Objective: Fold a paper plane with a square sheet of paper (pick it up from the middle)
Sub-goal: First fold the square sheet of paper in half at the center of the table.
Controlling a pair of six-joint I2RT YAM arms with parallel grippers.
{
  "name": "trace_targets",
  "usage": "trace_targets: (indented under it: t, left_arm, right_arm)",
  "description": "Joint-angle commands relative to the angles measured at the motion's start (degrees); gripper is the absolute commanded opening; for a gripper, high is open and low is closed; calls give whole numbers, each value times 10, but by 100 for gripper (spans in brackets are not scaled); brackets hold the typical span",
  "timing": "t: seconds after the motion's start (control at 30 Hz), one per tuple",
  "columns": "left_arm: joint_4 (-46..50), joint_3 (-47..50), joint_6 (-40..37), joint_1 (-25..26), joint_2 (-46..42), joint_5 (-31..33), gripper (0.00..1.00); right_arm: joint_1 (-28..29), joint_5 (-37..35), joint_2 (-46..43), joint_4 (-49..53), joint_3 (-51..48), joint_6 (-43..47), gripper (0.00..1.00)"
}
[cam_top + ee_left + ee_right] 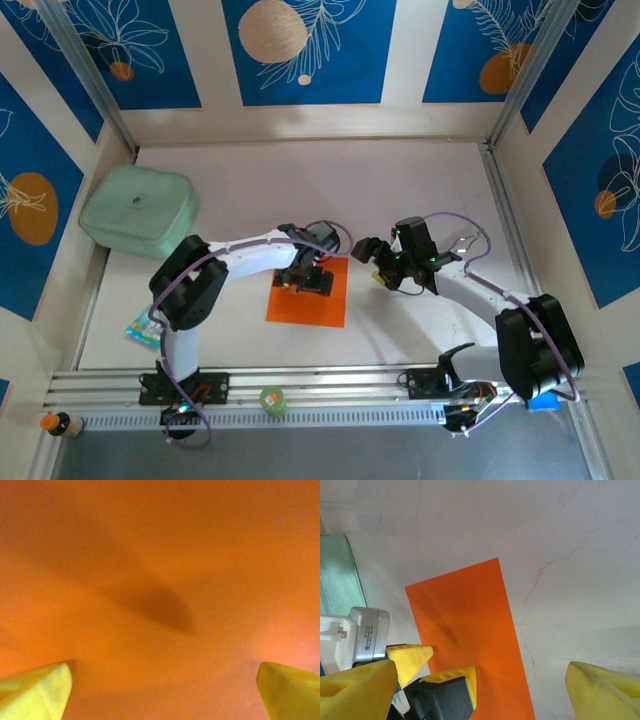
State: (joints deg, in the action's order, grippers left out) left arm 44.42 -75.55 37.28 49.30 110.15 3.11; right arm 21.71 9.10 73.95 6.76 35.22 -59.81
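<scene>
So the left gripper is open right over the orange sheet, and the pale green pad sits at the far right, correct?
No, the pale green pad sits at the far left of the table, as the top view shows. The rest holds: the left gripper is open right over the orange sheet.

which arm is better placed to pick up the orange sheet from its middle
Left. The left pincer, open, hangs close above the square sheet of paper, well inside its edges; the right pincer, also open, is off beyond the sheet's edge.
</scene>
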Motion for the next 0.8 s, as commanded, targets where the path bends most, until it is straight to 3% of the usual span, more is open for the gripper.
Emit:
trace_targets:
  t: [0.0,0.4,0.77]
  left_arm:
    - [20,-24,10,4,14,7,96]
    - [25,-43,28,4,38,5,98]
    - [3,-25,35,5,64,-7,98]
  right_arm:
    - [-3,19,8,-8,-1,7,88]
    - [-4,21,17,-10,0,8,88]
    - [-7,0,6,8,-3,5,94]
